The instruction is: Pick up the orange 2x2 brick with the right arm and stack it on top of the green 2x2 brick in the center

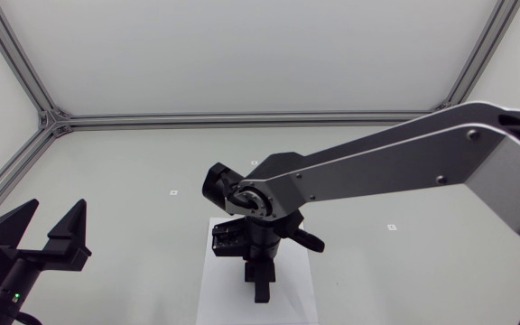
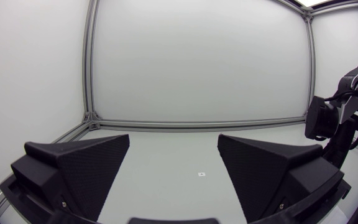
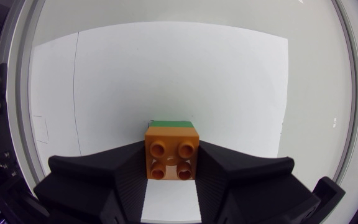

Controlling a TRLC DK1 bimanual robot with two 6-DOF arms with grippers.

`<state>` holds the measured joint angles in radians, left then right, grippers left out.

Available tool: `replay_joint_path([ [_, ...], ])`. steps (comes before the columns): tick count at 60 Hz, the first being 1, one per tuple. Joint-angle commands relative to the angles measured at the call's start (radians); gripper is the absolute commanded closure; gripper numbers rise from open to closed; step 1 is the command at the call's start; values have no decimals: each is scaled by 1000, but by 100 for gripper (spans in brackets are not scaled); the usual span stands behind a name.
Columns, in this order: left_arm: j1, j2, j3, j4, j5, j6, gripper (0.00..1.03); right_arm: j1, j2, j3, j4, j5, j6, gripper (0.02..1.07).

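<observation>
Jaws of the right gripper (image 3: 171, 164) pinch the orange brick (image 3: 171, 149), directly over the green brick (image 3: 173, 123), apparently touching it.

No legible text, number, brand or sign in any view. Small square marker (image 1: 173, 192) on table (image 1: 106, 181): too small to read. Studs of orange 2x2 brick (image 3: 171, 154): no print discernible.
</observation>
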<state>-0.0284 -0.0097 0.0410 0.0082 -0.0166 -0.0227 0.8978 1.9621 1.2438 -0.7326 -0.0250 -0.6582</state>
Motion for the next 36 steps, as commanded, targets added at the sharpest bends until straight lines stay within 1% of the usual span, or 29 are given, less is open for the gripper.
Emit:
replay_joint_path([
  [1,-1,-4,-41,-11,3,6,4,9,32,-12,-5,2,8,75],
  [2,-1,-4,-41,-11,3,6,4,9,32,-10,-5,2,8,72],
  [3,-1,-4,-41,-11,3,6,4,7,32,-9,-7,2,9,62],
  [7,-1,-4,-41,-11,3,6,4,7,31,-4,-8,2,9,42],
  [15,-1,-4,-41,-11,3,6,4,9,29,-1,-7,4,9,26],
  [22,-1,-4,-41,-11,3,6,4,10,26,-1,-4,4,8,20],
  [36,-1,-4,-41,-11,3,6,4,9,17,-1,-5,0,6,20],
])
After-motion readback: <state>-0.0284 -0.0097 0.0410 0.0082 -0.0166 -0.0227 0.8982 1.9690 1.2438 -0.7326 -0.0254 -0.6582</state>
